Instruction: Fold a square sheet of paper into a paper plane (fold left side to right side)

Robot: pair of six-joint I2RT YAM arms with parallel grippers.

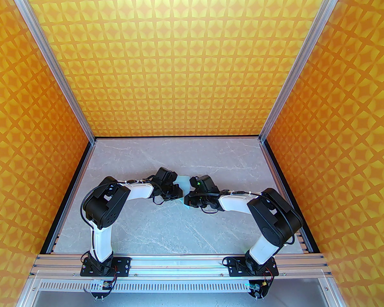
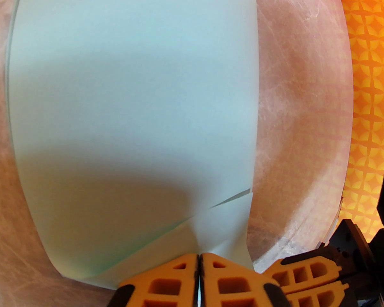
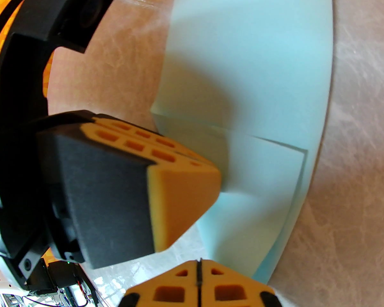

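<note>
The square sheet of paper is pale light-blue and lies mid-table between both grippers, mostly hidden by them from above. In the left wrist view the paper is doubled over, with a loose upper layer and a slanted edge near the fingers. My left gripper is shut, pinching the paper's near edge, which puckers there. In the right wrist view the paper narrows to a raised corner that runs into my right gripper, which is shut on it. The left gripper's fingers press the paper's left edge just beside it.
The grey marble tabletop is bounded by orange patterned walls at the back and both sides, with aluminium posts at the corners. The two wrists nearly touch at the table's middle. The right gripper's orange fingers sit close beside my left fingers.
</note>
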